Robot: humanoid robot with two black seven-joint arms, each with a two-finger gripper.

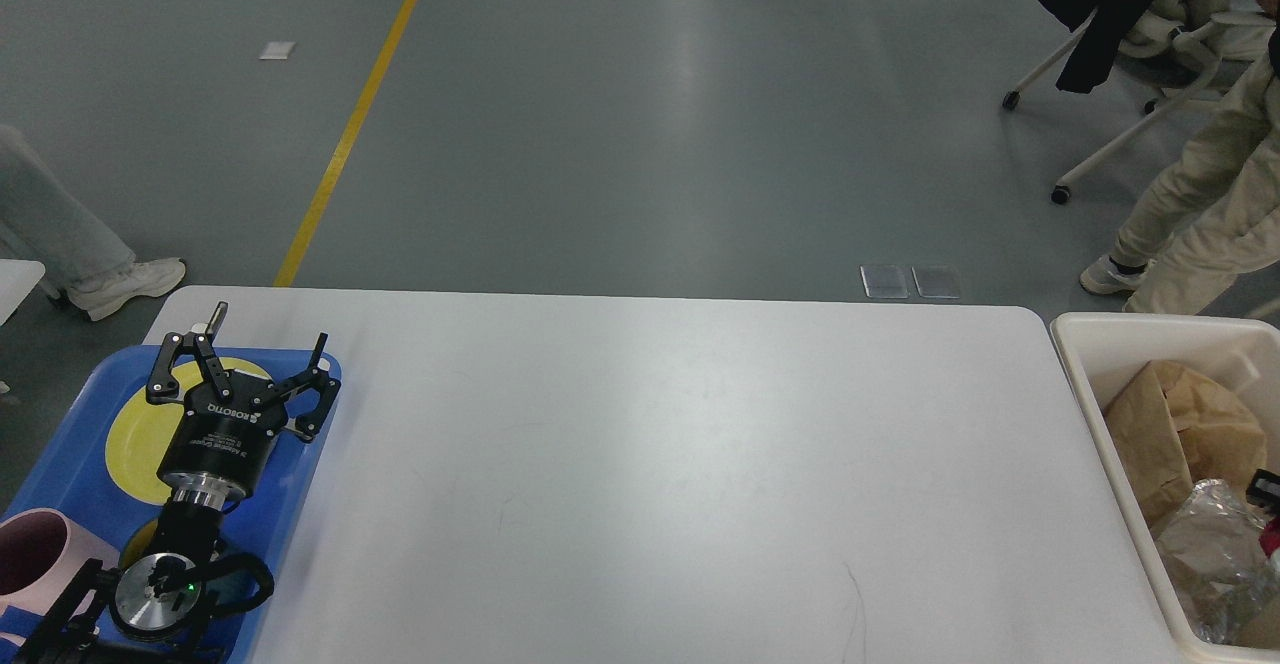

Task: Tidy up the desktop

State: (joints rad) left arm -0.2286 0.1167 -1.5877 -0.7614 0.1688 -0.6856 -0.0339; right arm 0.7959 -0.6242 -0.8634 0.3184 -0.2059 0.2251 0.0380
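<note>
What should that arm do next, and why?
Probably keep the left pincer still above the blue tray. It is open and holds nothing, the yellow plate already lies in the tray, and the desktop looks bare.

Bench (650,464) plain matte white, faint dark scuff lines near its near edge; floor (620,114) grey-green with one yellow stripe (355,119) and a small white patch. At the bench's left edge: blue tray (300,504), yellow plate (135,449), pink mug (40,554), and the left hand (268,352) black with white lettering and a silver collar. Off the right edge: cream bin (1095,364) with brown paper (1170,434) and clear crinkled plastic (1205,544); beyond it beige trousers (1200,214), white shoe, black jacket on a white chair.
</note>
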